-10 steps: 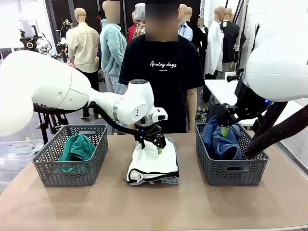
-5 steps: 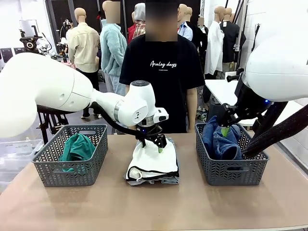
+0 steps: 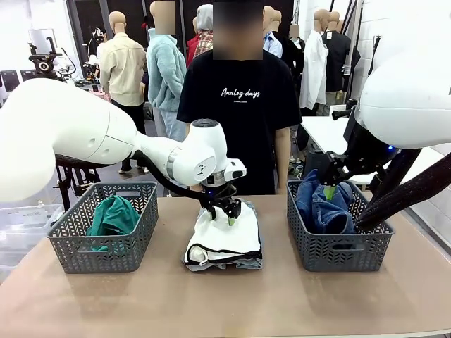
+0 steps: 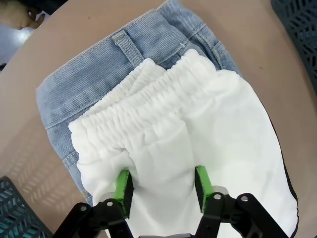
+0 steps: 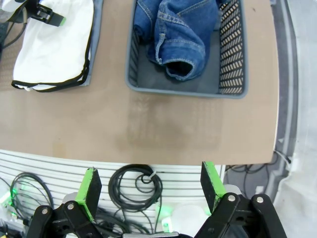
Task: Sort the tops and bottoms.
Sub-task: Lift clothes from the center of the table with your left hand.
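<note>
Between the pads of the left gripper (image 4: 161, 184), a ridge of the white garment (image 4: 213, 124) takes up the gap, so you have no free room there. Past the fingertips lies its gathered band, then the pale denim shorts (image 4: 84, 84), then bare table (image 4: 257, 42). Outboard of one finger stands the left basket (image 4: 12, 210), outboard of the other the right basket (image 4: 297, 25), each well apart. The right gripper (image 5: 151, 186) has its fingers spread with nothing between them. Ahead of them you have bare tabletop, then the right basket's wall and the dark jeans (image 5: 173, 29).
</note>
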Controlling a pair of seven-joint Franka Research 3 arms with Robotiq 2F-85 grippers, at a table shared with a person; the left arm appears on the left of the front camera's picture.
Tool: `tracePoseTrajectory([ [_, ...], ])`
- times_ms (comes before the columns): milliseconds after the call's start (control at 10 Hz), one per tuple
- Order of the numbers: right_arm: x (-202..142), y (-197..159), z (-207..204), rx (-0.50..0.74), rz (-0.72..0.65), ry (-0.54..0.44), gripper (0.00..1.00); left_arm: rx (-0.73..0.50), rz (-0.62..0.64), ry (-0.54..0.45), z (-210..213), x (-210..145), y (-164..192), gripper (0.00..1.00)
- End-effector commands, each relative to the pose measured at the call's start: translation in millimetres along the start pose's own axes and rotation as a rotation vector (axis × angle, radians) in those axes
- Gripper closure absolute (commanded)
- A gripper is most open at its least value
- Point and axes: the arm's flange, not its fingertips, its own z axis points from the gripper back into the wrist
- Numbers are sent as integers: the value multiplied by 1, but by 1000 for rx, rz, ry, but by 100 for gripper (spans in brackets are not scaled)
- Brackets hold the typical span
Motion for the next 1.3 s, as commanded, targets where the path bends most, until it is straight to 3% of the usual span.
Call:
tracePoseTrajectory([
  [0, 1, 0, 0, 5, 1, 1, 0, 37, 4, -2, -1, -1, -2, 76],
  [100, 1, 0, 0, 5, 1, 1, 0, 41, 7, -2, -1, -2, 0, 92],
  [200, 1, 0, 0, 5, 1, 1, 0, 49, 6, 4, -3, -5, 1, 100],
  [700, 1, 0, 0, 5, 1, 1, 0, 93, 42, 14, 8, -13, -4, 100],
  [1100, 1, 0, 0, 5, 1, 1, 0, 118, 78, -72, 98, -5, -41, 100],
  [1200, 1, 0, 0, 5, 1, 1, 0, 150, 75, -131, 126, -4, -47, 100],
])
